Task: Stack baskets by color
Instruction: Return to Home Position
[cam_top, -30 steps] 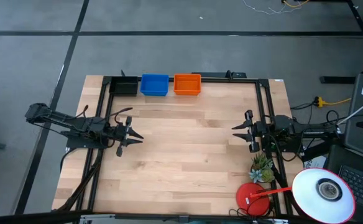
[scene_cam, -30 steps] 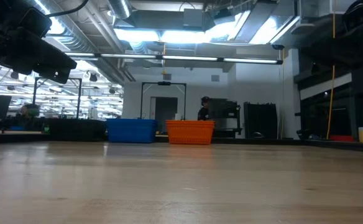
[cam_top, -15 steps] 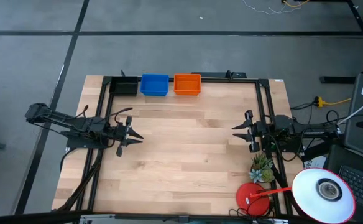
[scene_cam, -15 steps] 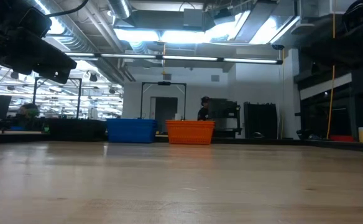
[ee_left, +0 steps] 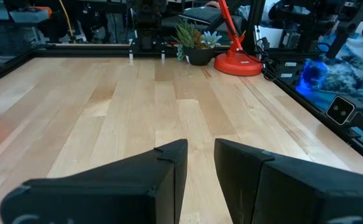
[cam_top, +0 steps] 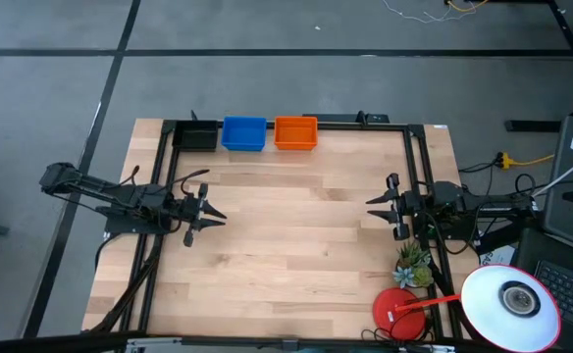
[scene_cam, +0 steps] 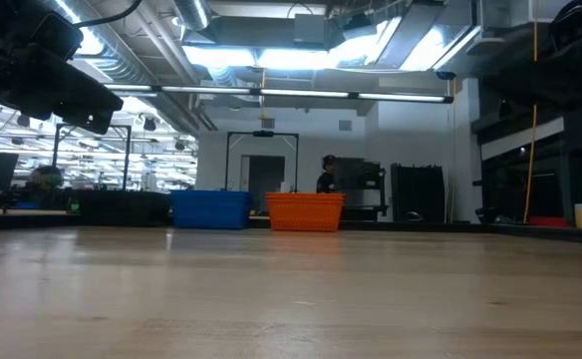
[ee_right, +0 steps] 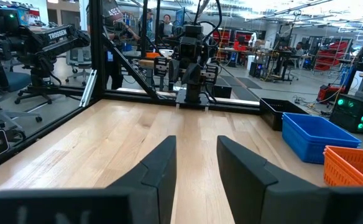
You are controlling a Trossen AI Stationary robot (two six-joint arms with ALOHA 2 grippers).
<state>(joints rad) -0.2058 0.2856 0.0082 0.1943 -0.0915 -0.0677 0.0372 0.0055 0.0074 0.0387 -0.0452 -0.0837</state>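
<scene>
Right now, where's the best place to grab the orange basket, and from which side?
Pinch the orange basket by its long wall facing the table's middle, from above: it sits upright and open-topped, the blue basket crowds one side and the frame rail runs behind.

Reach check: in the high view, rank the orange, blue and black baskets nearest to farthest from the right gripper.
From the right gripper:
1. Orange basket, right end of the row.
2. Blue basket, middle.
3. Black basket, left end.
</scene>
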